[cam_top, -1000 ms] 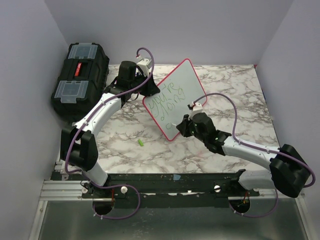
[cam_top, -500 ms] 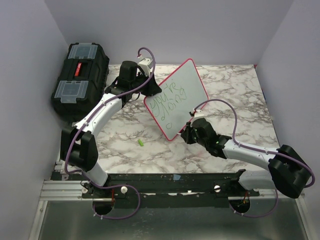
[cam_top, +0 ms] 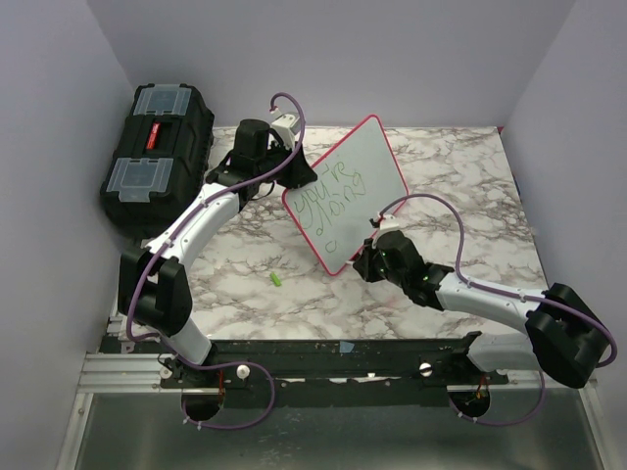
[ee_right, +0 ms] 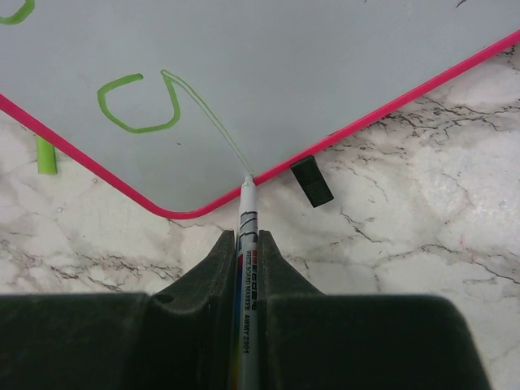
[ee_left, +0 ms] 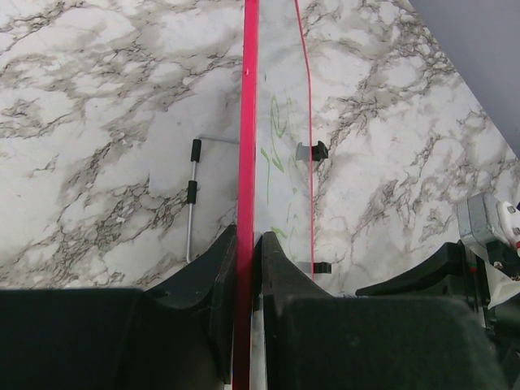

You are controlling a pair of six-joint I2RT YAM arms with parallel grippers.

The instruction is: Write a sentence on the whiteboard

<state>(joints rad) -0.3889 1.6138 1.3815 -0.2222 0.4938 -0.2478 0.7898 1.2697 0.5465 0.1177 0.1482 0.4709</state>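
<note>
One whiteboard (cam_top: pixel 361 162), one marker (ee_right: pixel 246 244), one toolbox (cam_top: pixel 157 147) — one green cap (cam_top: pixel 276 280).

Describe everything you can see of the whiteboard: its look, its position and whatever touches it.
The whiteboard is a flat white rectangle with rounded corners and a thin red-pink frame. It stands tilted over the marble table, one edge clamped by the left gripper. Green lettering fills two lines, with a third begun. The marker held by the right gripper touches its face near the lower rim.

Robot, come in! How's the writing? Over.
Left gripper shut on red-framed white whiteboard. Right gripper shut on slim marker pen, tip at board. Green handwritten sentence: third line begun. Nothing blocking.
</note>
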